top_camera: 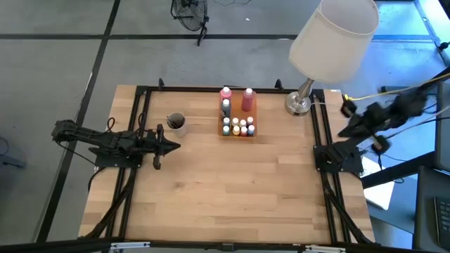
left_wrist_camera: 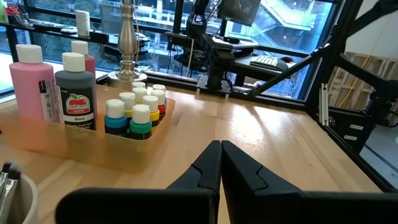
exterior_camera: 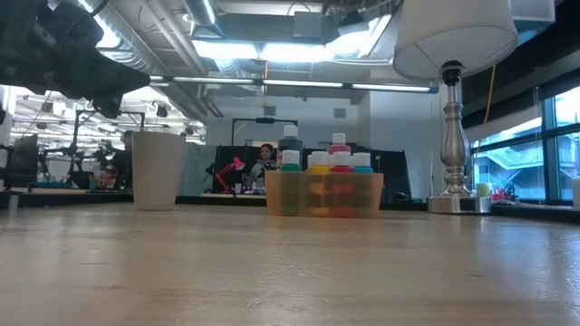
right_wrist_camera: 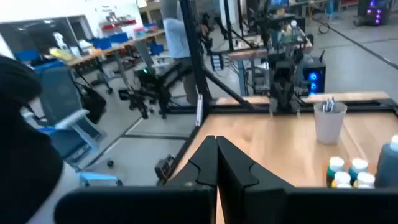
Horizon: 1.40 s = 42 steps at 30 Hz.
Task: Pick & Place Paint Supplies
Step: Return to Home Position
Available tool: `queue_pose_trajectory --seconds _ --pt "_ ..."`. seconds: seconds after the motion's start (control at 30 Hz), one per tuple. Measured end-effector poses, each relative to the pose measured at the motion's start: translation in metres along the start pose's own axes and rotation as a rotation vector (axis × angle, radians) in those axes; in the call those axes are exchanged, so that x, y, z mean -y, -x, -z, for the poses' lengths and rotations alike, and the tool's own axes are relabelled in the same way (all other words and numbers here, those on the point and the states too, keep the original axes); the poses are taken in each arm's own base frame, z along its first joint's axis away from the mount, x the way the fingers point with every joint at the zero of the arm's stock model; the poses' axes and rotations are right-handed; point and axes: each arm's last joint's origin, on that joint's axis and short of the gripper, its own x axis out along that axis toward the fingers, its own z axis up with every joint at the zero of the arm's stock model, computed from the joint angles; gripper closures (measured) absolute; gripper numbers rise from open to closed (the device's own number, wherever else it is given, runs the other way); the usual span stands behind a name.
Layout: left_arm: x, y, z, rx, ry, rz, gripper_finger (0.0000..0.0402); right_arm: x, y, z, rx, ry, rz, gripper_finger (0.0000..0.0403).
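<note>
A translucent orange tray [top_camera: 238, 132] stands at the table's far middle. It holds tall pink bottles [left_wrist_camera: 28, 84], a black bottle [left_wrist_camera: 74, 93] and several small capped bottles [left_wrist_camera: 140, 106]. Left of the tray stands a white cup [top_camera: 176, 123] with thin brushes [right_wrist_camera: 328, 104] in it. My left gripper [left_wrist_camera: 220, 155] is shut and empty. It hovers level over the left side of the table [top_camera: 174, 146], near the cup. My right gripper [right_wrist_camera: 216, 149] is shut and empty too, raised above the table's right edge [top_camera: 346, 109] and pointing across the table.
A lamp with a white shade [top_camera: 334, 35] stands on its metal base [top_camera: 298, 104] at the far right corner, close to my right arm. Black frame rails [top_camera: 144, 105] run along the table's edges. A person [right_wrist_camera: 177, 37] stands in the room beyond.
</note>
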Motion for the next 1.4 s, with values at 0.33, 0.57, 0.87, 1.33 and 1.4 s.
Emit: queue_pose_trajectory --seconds 0.33,0.57,0.87,1.33,1.4 --pt "0.0 0.0 0.0 0.0 0.0 0.0 0.0396 0.009 -0.044 0.059 -0.02 -0.034 0.124 0.0403" --pt "0.0 0.0 0.0 0.0 0.0 0.0 0.0396 0.015 -0.054 0.091 0.05 -0.026 0.105 0.0403" --pt "0.0 0.0 0.0 -0.003 -0.001 0.0 0.0396 0.017 -0.061 0.107 0.062 0.0 0.097 0.0403" --pt "0.0 0.0 0.001 -0.007 -0.002 -0.001 0.0396 0.02 -0.092 0.138 0.094 0.029 0.138 0.0403" --pt "0.0 0.0 0.001 -0.007 -0.002 -0.001 0.0396 0.021 -0.095 0.142 0.085 0.043 0.146 0.0403"
